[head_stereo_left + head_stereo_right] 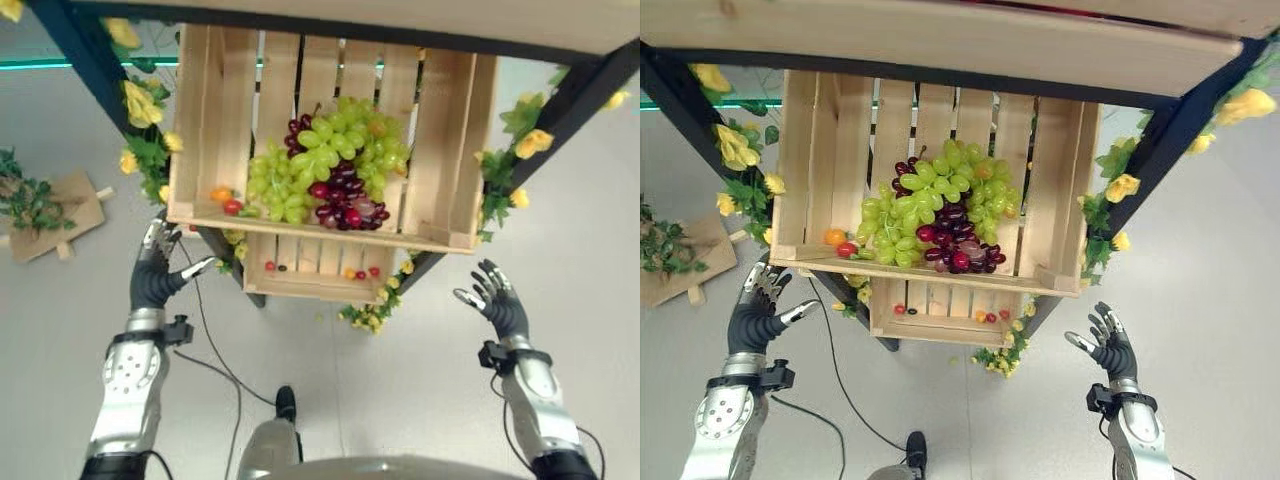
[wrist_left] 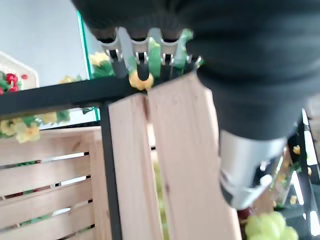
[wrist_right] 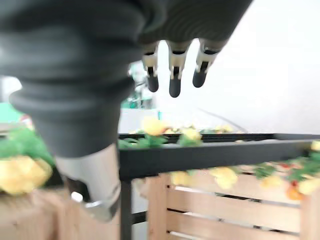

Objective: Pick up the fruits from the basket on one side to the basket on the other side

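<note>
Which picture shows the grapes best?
The left eye view: the grapes lie whole and unobstructed in the crate. The right eye view shows them too. The left wrist view catches a few green ones at its edge.

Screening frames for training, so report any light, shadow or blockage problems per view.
Left eye view: grapes and upper crate evenly lit, no glare; right eye view: a board blocks the top. Left wrist view: left hand hides much of the scene. Right wrist view: right hand dark against a bright background.
</note>
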Available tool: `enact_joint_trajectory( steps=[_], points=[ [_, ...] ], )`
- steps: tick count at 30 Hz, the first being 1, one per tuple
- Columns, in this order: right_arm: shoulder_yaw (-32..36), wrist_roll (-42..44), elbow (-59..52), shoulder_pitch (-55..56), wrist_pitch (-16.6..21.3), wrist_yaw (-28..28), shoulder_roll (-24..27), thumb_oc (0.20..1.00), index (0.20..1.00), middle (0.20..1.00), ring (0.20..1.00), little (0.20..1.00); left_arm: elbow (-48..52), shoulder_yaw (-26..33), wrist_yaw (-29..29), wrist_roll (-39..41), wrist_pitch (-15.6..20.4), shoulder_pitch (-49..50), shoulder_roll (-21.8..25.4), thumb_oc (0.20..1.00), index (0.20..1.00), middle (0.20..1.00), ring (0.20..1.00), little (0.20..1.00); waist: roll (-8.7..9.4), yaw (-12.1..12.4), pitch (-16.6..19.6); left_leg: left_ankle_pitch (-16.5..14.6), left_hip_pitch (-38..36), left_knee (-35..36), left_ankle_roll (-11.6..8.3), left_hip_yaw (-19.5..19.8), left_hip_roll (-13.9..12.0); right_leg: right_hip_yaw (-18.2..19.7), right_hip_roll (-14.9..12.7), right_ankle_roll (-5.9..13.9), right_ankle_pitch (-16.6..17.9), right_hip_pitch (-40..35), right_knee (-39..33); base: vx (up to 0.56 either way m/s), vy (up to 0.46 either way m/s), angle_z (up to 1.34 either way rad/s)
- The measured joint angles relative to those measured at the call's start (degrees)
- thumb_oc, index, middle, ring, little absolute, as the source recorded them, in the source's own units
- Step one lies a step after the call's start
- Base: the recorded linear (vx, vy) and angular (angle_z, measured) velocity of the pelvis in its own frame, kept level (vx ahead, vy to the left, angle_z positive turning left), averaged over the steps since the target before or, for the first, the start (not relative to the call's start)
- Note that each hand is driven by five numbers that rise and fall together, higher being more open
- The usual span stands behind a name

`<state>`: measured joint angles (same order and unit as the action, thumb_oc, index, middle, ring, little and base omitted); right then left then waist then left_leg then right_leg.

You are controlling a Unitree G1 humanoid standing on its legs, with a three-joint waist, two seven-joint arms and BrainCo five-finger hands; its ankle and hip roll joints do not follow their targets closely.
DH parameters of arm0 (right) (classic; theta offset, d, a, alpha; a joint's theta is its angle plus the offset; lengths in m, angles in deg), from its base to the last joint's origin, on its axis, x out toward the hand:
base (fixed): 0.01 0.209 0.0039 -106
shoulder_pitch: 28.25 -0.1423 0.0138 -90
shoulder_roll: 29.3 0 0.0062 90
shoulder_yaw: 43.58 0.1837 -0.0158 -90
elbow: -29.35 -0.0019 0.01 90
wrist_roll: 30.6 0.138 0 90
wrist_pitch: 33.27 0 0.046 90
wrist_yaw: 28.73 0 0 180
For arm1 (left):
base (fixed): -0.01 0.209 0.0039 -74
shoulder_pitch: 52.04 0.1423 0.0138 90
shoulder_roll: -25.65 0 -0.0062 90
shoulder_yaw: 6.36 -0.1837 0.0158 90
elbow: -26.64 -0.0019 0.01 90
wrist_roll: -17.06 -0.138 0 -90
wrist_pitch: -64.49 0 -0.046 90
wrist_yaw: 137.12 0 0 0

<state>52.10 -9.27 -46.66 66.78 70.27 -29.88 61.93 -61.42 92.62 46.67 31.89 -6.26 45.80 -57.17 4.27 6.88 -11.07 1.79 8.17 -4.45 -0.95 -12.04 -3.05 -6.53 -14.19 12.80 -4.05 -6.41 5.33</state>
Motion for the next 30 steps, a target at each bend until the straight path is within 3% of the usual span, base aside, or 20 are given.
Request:
enact_joint_trajectory(
  steps=[4, 8, 11, 13, 17, 20, 21, 22, 24, 25, 26, 27, 28, 29, 30],
  points=[
    [-0.09, 0.04, -0.13, 1.16, -0.25, -0.98, 0.06, 1.0, 1.0, 1.0, 1.0, 1.0, -0.84, 2.61, 1.01, 0.63, -0.09, 0.54, -0.6, 1.0, 1.0, 1.0, 1.0, 1.0, 1.56, 0.09, 2.07, -0.32, 3.64, -3.47, -0.44, 1.42, 0.02, 0.45, 0.07, 0.0, -2.36, -1.38, -5.68, -0.16, -0.17, -0.06],
    [-0.09, 0.05, -0.2, 2.97, -0.55, -1.55, 0.25, 1.0, 1.0, 1.0, 1.0, 1.0, -0.75, -0.42, -0.54, 0.46, 0.15, 1.99, -0.79, 1.0, 1.0, 1.0, 1.0, 1.0, 1.71, 0.11, 3.65, -0.39, 6.0, -6.4, -0.77, 3.26, -0.9, -0.54, 1.25, -2.84, -5.47, -1.63, -7.1, -0.17, -0.179, 0.03],
    [-0.08, 0.05, -0.15, 3.39, -0.78, -1.57, 0.67, 1.0, 1.0, 1.0, 1.0, 1.0, -0.75, -2.5, -1.33, 0.33, 0.1, 2.84, -2.27, 1.0, 1.0, 1.0, 1.0, 1.0, -0.19, -0.43, 4.59, 0.44, 6.41, -6.79, -2.38, 5.23, -2.7, -0.99, 3.49, -3.68, -5.37, -1.81, -6.56, -0.15, -0.131, 0.14],
    [-0.11, 0.07, -0.17, 3.47, -0.85, -1.6, 1.74, 1.0, 1.0, 1.0, 1.0, 1.0, -0.75, -3.2, -1.5, 0.25, 0.1, 3.41, -2.61, 1.0, 1.0, 1.0, 1.0, 1.0, -1.72, -0.66, 4.66, 0.76, 5.58, -6.71, -5.46, 6.05, -4.48, -1.45, 4.92, -4.39, -6.69, -1.06, -3.24, -0.17, -0.164, 0.06],
    [-1.34, 0.12, -0.21, 2.99, -0.89, -1.56, 3.2, 1.0, 1.0, 1.0, 1.0, 1.0, -0.75, -3.17, -1.42, 0.23, 0.12, 4.51, -1.81, 1.0, 1.0, 1.0, 1.0, 1.0, -2.73, 0.26, 2.18, 0.94, 3.24, -8.24, -6.28, 7.16, -6.38, -2.61, 5.5, -5.11, -11.04, 1.06, 7.51, -0.18, -0.221, -0.04],
    [-1.74, 0.13, -0.16, 3.63, -0.84, -1.3, 4.3, 1.0, 1.0, 1.0, 1.0, 1.0, -0.73, -3.65, -1.52, 0.24, 0.12, 4.48, -2.06, 1.0, 1.0, 1.0, 1.0, 1.0, -5.3, 0.14, -0.56, 4.79, 2.27, -5.78, -8.06, 11.38, -8.36, -5.26, 9.38, -7.46, -12.44, -0.11, 10.36, -0.23, -0.225, 0.45],
    [-1.66, 0.14, -0.34, 3.89, -0.83, -0.96, 4.28, 1.0, 1.0, 1.0, 1.0, 1.0, -0.75, -3.76, -1.63, 0.29, 0.09, 4.39, -2.13, 1.0, 1.0, 1.0, 1.0, 1.0, -5.38, -0.17, -0.86, 5.97, 2.01, -4.57, -8.67, 12.29, -8.97, -5.35, 9.88, -8.02, -12.5, -0.08, 10.64, -0.23, -0.179, 0.76],
    [-1.29, 0.16, -0.55, 4.49, -0.55, -0.69, 4.33, 1.0, 1.0, 1.0, 1.0, 1.0, -0.8, -3.82, -1.67, 0.51, 0.06, 5.01, -3.01, 1.0, 1.0, 1.0, 1.0, 1.0, -7.66, 0.11, -1.99, 8.25, 1.49, -1.96, -8.45, 12.58, -9.82, -7.4, 12.18, -8.76, -12.85, -0.68, 11.15, -0.26, -0.144, 0.69],
    [-0.97, 0.14, -0.9, 5.65, -0.3, -0.22, 5.15, 1.0, 1.0, 1.0, 1.0, 1.0, -0.83, -4.65, -1.69, 0.49, -0.03, 4.81, -3.22, 1.0, 1.0, 1.0, 1.0, 1.0, -8.21, -1.42, -2.32, 10.89, 1.48, 1.21, -8.27, 12.32, -10.78, -7.68, 12.98, -10.31, -13.76, 0.06, 12.91, -0.33, -0.104, 0.8],
    [-1.63, 0.13, -0.84, 5.61, -0.27, 0.3, 5.85, 1.0, 1.0, 1.0, 1.0, 1.0, -0.82, -4.87, -1.65, 0.41, -0.08, 5.71, -2.69, 1.0, 1.0, 1.0, 1.0, 1.0, -8.47, -0.65, -2.97, 8.27, 1.48, 3.62, -8.15, 10.61, -11.12, -7.59, 12.75, -12.38, -14.16, 2.2, 14.89, -0.32, -0.107, 0.68],
    [-1.71, 0.14, -0.58, 4.97, -0.19, 0.47, 5.0, 1.0, 1.0, 1.0, 1.0, 1.0, -0.92, -4.78, -1.61, 0.37, -0.2, 5.69, -2.22, 1.0, 1.0, 1.0, 1.0, 1.0, -6.32, -0.61, -4.14, 4.84, 2.76, 0.43, -8.57, 9.08, -9.35, -8.29, 11.05, -12.99, -13.86, 2.8, 14.42, -0.28, -0.097, 0.34],
    [-1.97, 0.13, -0.41, 4.6, -0.21, 0.37, 4.82, 1.0, 1.0, 1.0, 1.0, 1.0, -0.91, -4.77, -1.7, 0.25, -0.21, 6.21, -2.17, 1.0, 1.0, 1.0, 1.0, 1.0, -5.06, 0.18, -4.03, 4.52, 2.38, -4.17, -7.84, 9.31, -6.63, -8.1, 8.89, -13.08, -12.91, 3.73, 14.22, -0.27, -0.088, 0.13],
    [-1.87, 0.14, -0.65, 4.48, -0.16, 0.35, 4.95, 1.0, 1.0, 1.0, 1.0, 1.0, -0.89, -4.81, -1.8, -0.08, -0.2, 7.37, -2.41, 1.0, 1.0, 1.0, 1.0, 1.0, -3.73, 0.04, -3.31, 2.24, 1.64, -11.14, -6.81, 9.62, -4.15, -8.18, 7.41, -12.67, -11.08, 4.04, 12.42, -0.19, -0.051, -0.03],
    [-1.81, 0.15, -0.61, 4.34, -0.16, 0.41, 5.09, 1.0, 1.0, 1.0, 1.0, 1.0, -0.9, -4.82, -2.08, -0.13, -0.2, 7.54, -2.57, 1.0, 1.0, 1.0, 1.0, 1.0, -3.53, 0.02, -2.89, -0.52, 1.3, -15.94, -6.38, 9.64, -2.85, -8.9, 6.8, -12.05, -9.99, 3.26, 11.19, -0.13, -0.016, 0.39],
    [-1.57, 0.19, -0.73, 4.24, -0.16, 0.54, 4.89, 1.0, 1.0, 1.0, 1.0, 1.0, -0.72, -4.88, -2.36, -0.16, -0.19, 7.15, -2.61, 1.0, 1.0, 1.0, 1.0, 1.0, -3.49, -1.65, -2.46, -2.84, 0.08, -17.12, -5.07, 9.23, -1.33, -9.98, 6.82, -11.44, -8.57, 1.8, 8.71, -0.05, 0.018, 0.61]
  ],
)
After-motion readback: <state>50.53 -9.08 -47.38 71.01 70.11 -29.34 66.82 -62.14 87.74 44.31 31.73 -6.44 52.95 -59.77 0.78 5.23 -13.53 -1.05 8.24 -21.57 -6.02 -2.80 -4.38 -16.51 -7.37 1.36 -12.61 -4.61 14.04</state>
